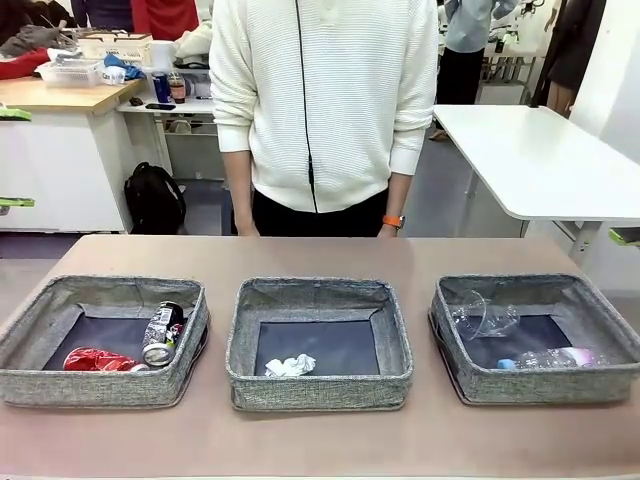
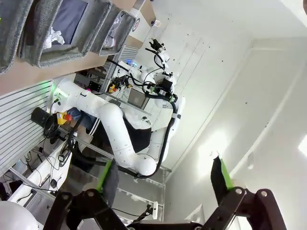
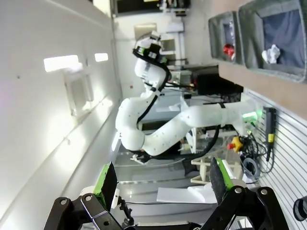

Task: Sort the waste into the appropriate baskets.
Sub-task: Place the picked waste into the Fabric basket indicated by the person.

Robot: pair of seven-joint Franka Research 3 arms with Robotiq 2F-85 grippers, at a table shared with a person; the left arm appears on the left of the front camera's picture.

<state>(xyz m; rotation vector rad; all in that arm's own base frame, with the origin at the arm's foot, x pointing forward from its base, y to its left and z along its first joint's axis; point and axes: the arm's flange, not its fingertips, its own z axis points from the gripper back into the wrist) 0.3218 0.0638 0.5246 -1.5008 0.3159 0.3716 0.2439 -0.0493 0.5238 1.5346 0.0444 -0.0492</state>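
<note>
Three grey woven baskets stand in a row on the table. The left basket (image 1: 100, 386) holds a crushed red can (image 1: 95, 359) and a dark can (image 1: 163, 330). A crumpled white paper ball (image 1: 290, 366) lies in the middle basket (image 1: 320, 390). The right basket (image 1: 545, 385) holds a clear plastic cup (image 1: 483, 318) and a clear bottle with a blue cap (image 1: 550, 358). My left gripper (image 2: 163, 177) is open and empty, off the table's side. My right gripper (image 3: 163, 179) is also open and empty, and its view shows the paper ball (image 3: 272, 52) and the red can (image 3: 229, 49).
A person in a white sweater (image 1: 320, 100) stands at the far edge, hands down behind the table (image 1: 320, 255). A white table (image 1: 540, 160) stands at the back right and a counter with clutter (image 1: 70, 90) at the back left.
</note>
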